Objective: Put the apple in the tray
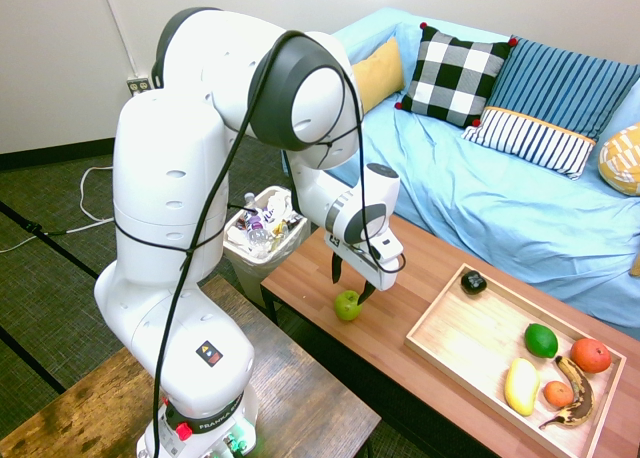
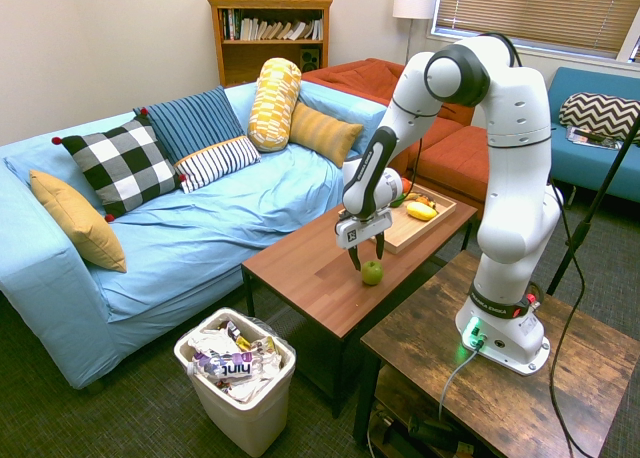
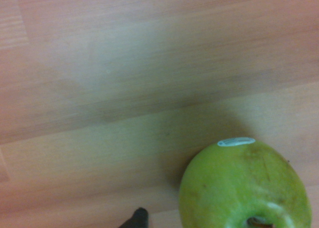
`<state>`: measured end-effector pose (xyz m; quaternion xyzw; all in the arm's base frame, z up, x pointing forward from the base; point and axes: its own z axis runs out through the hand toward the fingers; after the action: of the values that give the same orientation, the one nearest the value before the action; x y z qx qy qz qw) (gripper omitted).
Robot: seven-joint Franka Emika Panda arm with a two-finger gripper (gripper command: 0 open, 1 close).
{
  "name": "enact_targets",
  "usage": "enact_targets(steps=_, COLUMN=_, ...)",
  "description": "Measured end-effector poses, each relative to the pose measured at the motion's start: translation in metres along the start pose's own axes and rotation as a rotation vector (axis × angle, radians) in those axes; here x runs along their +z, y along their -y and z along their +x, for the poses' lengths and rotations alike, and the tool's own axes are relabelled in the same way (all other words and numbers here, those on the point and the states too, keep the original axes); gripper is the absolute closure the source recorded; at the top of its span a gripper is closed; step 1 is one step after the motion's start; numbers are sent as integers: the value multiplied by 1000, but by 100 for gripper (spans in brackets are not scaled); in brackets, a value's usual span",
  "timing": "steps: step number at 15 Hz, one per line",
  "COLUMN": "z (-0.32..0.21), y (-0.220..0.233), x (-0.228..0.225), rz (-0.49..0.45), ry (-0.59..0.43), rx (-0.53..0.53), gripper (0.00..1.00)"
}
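The yellow-green apple point(image 1: 347, 305) point(image 2: 372, 272) sits on the reddish-brown coffee table point(image 1: 400, 348) near its front edge. My gripper point(image 1: 352, 284) point(image 2: 367, 253) hangs open just above it, one dark finger on each side of the fruit's top, not touching. In the wrist view the apple point(image 3: 244, 185) fills the lower corner, stem dimple and a small sticker showing. The light-wood tray point(image 1: 455, 328) point(image 2: 398, 240) lies on the same table, further along from the apple.
Inside the tray lie a dark green oval fruit point(image 1: 541, 340), a yellow fruit point(image 1: 521, 386), two orange fruits point(image 1: 590, 355), a brown banana point(image 1: 575, 393) and a small dark object point(image 1: 474, 283). A full waste bin point(image 1: 262, 233) stands off the table's end. The blue sofa point(image 1: 500, 193) runs behind.
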<state>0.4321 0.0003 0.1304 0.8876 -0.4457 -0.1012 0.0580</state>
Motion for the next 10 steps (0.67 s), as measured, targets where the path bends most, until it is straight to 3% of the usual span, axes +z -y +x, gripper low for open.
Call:
enact_targets(steps=7, z=5, y=-4, x=33, rz=-38, ry=23, rx=39, gripper=0)
enact_targets(steps=8, z=6, y=-5, x=35, rz=-40, ry=27, rx=47, gripper=100)
enact_targets(steps=10, z=8, y=-7, x=37, rz=-38, ry=30, rx=56, gripper=100)
